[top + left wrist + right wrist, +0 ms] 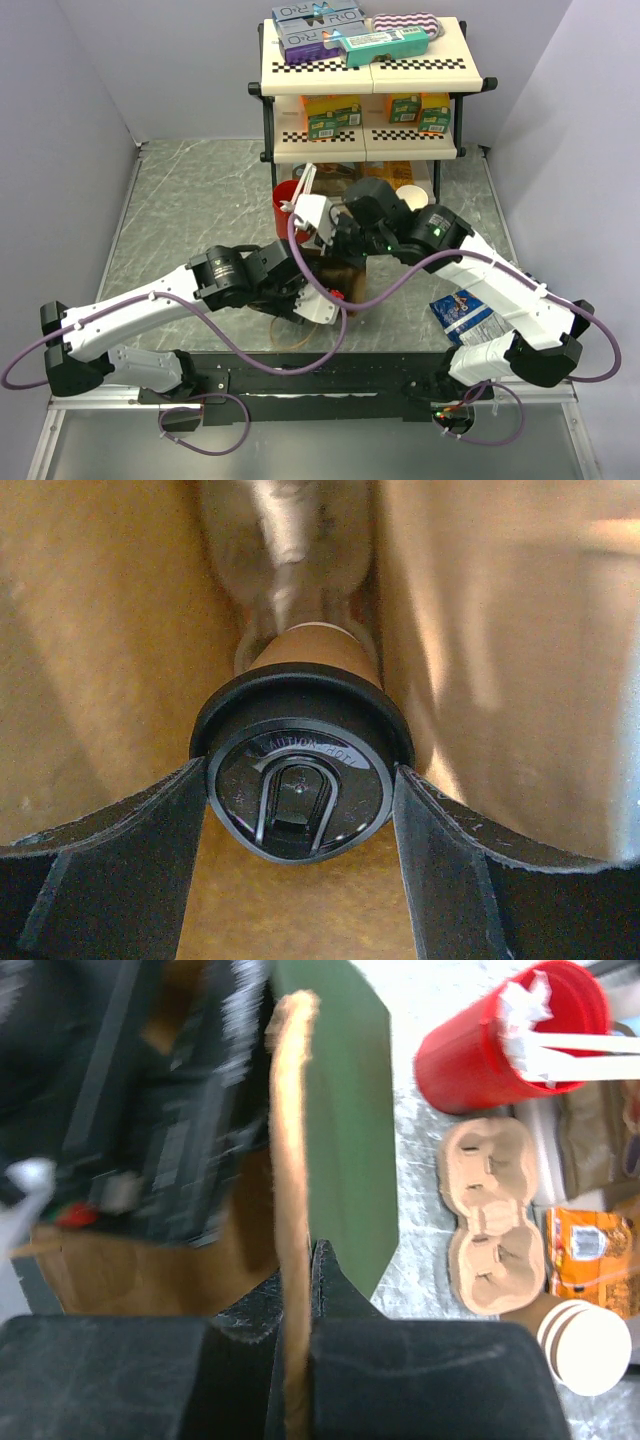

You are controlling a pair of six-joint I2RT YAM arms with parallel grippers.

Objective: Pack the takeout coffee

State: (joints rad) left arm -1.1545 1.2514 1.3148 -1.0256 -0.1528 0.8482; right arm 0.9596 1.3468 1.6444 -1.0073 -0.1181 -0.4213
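Left wrist alone shows left jaws clasping the takeout coffee inside the bag; right jaws pinch its rim

Takeout coffee: one is counted
Red cup: one
Pulp carrier: one
Pale cup stack: one, with two rims seen
Paper bag: one
Blue packet: one

Takeout coffee of smooth brown paper, its lid glossy black plastic; bag of matt brown paper.

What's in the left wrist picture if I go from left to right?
One black finger → the takeout coffee with its black lid → the other black finger, all inside the paper bag.
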